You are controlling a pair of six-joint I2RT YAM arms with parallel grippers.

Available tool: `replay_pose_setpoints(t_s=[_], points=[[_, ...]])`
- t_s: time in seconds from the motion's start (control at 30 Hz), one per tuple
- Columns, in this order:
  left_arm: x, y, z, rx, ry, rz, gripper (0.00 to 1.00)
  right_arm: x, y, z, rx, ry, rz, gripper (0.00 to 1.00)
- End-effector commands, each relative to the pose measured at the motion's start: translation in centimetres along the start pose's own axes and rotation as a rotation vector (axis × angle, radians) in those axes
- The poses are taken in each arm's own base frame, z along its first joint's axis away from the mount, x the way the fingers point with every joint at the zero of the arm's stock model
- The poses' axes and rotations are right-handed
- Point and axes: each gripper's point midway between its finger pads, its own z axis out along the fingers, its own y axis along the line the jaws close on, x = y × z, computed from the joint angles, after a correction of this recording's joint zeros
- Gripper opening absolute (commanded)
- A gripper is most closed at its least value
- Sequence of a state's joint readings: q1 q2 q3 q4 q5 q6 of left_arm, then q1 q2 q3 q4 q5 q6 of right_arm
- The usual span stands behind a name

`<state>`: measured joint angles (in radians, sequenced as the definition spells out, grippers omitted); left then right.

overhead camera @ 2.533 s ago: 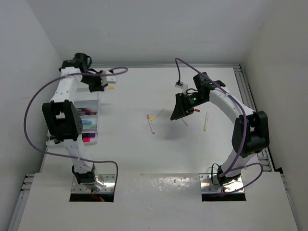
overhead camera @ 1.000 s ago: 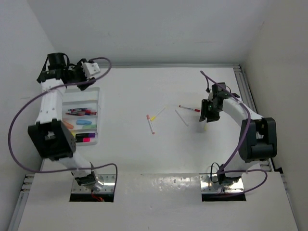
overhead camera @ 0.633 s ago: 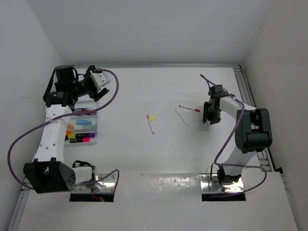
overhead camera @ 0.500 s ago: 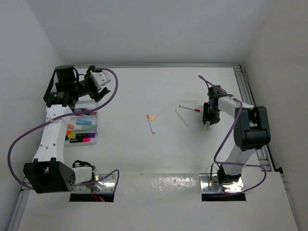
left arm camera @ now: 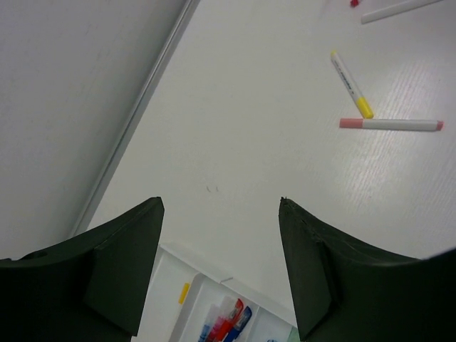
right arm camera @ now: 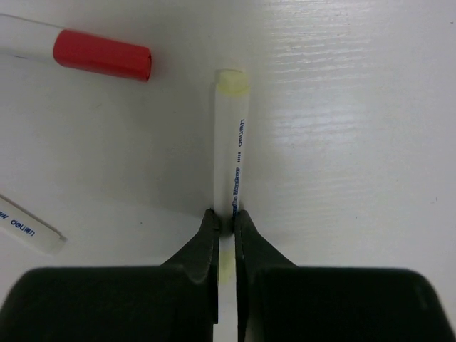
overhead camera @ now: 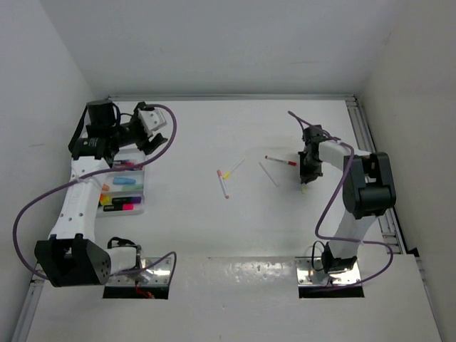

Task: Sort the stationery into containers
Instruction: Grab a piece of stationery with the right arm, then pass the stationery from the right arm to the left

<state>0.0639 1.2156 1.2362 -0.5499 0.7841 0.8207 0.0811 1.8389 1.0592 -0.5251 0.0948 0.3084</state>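
Right wrist: right fingers [right arm camera: 204, 249] pinched shut on white pen [right arm camera: 231, 157], lower centre, pen lying on desk [right arm camera: 356, 107]. Left wrist: left fingers [left arm camera: 117, 267] wide apart, empty; tray [left arm camera: 167, 274] corner at bottom edge.

The top camera is looking down from above and behind, covering the table [overhead camera: 192, 142]. The left wrist camera is gazing obliquely across it, sharing the yellow-capped pen [left arm camera: 350, 84] with that view. The right wrist camera is facing straight down, close above a white pen [right arm camera: 231, 164].
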Motion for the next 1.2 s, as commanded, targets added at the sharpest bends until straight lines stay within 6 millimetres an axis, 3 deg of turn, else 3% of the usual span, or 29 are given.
replay_pose_setpoints(t_s=[0.0, 0.07, 0.13, 0.17, 0.23, 0.33, 0.4, 0.43, 0.67, 0.8, 0.97, 1.17], points=[[-2.1, -2.4, -0.1, 0.088, -0.081, 0.059, 0.72, 2.3, 0.8, -0.3, -0.067, 0.053, -0.031, 0.00], [-2.0, -4.2, 0.3, 0.156, -0.088, 0.085, 0.71, 2.3, 2.8, -1.8, -0.189, 0.034, -0.056, 0.00], [-2.5, -6.2, 0.8, 0.232, -0.104, 0.173, 0.71, 2.2, 5.9, -4.7, -0.380, 0.007, -0.106, 0.00], [-2.8, -8.2, 1.0, 0.298, -0.107, 0.198, 0.71, 2.3, 7.3, -6.0, -0.447, 0.004, -0.134, 0.00], [-3.5, -10.6, 1.6, 0.375, -0.129, 0.254, 0.70, 3.5, 10.6, -9.3, -0.625, 0.029, -0.191, 0.00], [-5.1, -14.0, 2.3, 0.487, -0.196, 0.275, 0.70, 4.7, 13.9, -12.3, -0.797, 0.045, -0.243, 0.00], [-5.1, -16.0, 2.9, 0.555, -0.192, 0.273, 0.69, 6.1, 16.8, -14.6, -0.933, 0.095, -0.284, 0.00], [-5.4, -18.0, 3.4, 0.621, -0.196, 0.280, 0.68, 6.9, 18.4, -15.8, -1.001, 0.126, -0.321, 0.00], [-6.0, -24.6, 4.3, 0.793, -0.160, 0.436, 0.61, 10.6, 22.1, -19.4, -1.190, 0.284, -0.491, 0.00], [-6.0, -27.9, 4.2, 0.883, -0.149, 0.490, 0.55, 11.0, 23.2, -20.5, -1.243, 0.312, -0.520, 0.00], [-6.0, -29.0, 5.0, 0.892, -0.130, 0.504, 0.54, 12.1, 23.8, -21.7, -1.274, 0.345, -0.568, 0.00], [-6.1, -28.6, 5.9, 0.857, -0.105, 0.518, 0.54, 13.5, 24.2, -22.5, -1.289, 0.355, -0.628, 0.00]])
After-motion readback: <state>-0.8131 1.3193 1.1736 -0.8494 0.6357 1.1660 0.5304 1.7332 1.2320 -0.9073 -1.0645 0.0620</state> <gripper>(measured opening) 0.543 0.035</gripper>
